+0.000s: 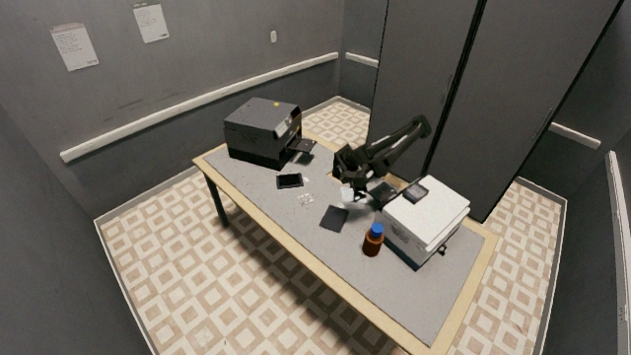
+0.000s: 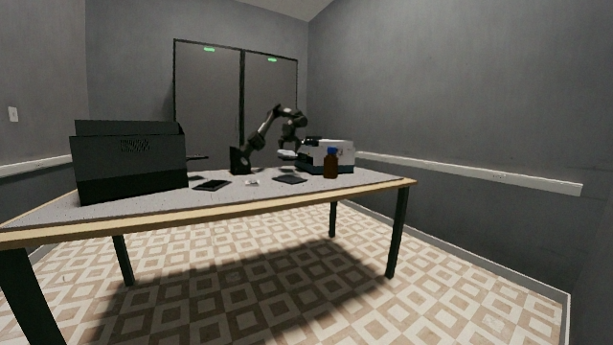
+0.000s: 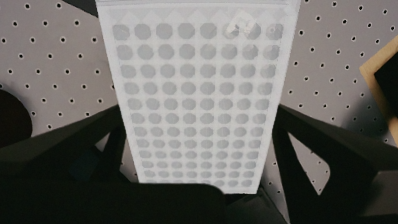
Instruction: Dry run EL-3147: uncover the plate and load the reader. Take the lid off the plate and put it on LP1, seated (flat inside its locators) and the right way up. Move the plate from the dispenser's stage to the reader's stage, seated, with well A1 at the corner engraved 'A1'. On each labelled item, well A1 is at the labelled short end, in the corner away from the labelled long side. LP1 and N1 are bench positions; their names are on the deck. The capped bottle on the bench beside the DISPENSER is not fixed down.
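A white plate (image 1: 347,193) (image 2: 286,152) (image 3: 197,105), its rows of round wells showing, hangs above the perforated tabletop (image 1: 394,296) (image 2: 120,206) (image 3: 60,55), gripped along its long sides by the claw (image 1: 359,196) (image 2: 289,148) (image 3: 198,112), whose fingers stand wide around it. Whether a lid covers the wells cannot be told. Close by is the dark stage (image 1: 383,192) (image 2: 288,158) of the white dispenser (image 1: 426,212) (image 2: 345,152). A brown bottle (image 1: 373,242) (image 2: 330,165), capped in blue, stands upright beside the machine. Nearby, a flat dark pad (image 1: 334,218) (image 2: 289,179) lies apart from a black-rimmed rectangular holder (image 1: 289,180) (image 2: 212,185). At the opposite end sits the dark reader (image 1: 261,130) (image 2: 131,160), its stage extended toward the black arm (image 1: 394,143) (image 2: 256,140). Tall gray cabinets (image 1: 424,74) (image 2: 208,91) rise behind.
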`<state>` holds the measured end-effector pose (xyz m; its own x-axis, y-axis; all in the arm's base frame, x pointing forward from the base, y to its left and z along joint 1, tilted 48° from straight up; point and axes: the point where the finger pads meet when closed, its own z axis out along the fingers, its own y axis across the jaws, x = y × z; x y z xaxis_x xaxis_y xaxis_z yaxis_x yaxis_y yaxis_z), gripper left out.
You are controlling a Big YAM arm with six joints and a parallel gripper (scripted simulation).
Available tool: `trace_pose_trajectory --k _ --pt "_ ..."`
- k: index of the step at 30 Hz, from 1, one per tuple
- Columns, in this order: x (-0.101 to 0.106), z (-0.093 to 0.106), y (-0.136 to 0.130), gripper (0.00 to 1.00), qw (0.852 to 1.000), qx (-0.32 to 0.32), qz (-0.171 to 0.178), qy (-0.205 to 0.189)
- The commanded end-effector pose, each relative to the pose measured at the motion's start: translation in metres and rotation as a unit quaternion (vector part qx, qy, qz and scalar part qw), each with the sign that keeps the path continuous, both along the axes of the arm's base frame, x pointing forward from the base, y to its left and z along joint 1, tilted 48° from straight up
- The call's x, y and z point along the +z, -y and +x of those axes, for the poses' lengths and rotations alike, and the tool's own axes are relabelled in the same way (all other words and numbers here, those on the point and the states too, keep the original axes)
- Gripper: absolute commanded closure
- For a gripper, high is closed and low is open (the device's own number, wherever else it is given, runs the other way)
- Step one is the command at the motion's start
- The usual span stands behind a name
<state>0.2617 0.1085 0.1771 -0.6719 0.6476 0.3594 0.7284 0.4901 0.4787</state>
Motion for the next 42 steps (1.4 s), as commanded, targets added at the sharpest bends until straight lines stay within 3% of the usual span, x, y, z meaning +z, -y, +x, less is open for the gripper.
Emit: trace_pose_trajectory --k 1,4,12,18,24,29,33,42 --pt "0.014 0.017 0.007 0.14 1.000 -0.009 0.001 0.022" --pt "0.009 0.023 0.013 0.14 1.000 -0.029 -0.002 0.000" --pt "0.003 0.039 0.025 0.14 1.000 -0.018 -0.001 0.021" --pt "-0.009 0.045 0.033 0.14 0.999 -0.049 -0.004 -0.019" --pt "-0.010 0.050 0.042 0.14 0.999 -0.050 -0.002 -0.007" --pt "-0.024 0.060 0.056 0.14 0.995 -0.085 -0.003 -0.042" --pt "-0.033 0.060 0.062 0.14 0.997 -0.074 -0.001 -0.036" --pt "-0.042 0.064 0.073 0.14 0.992 -0.101 0.003 -0.068"
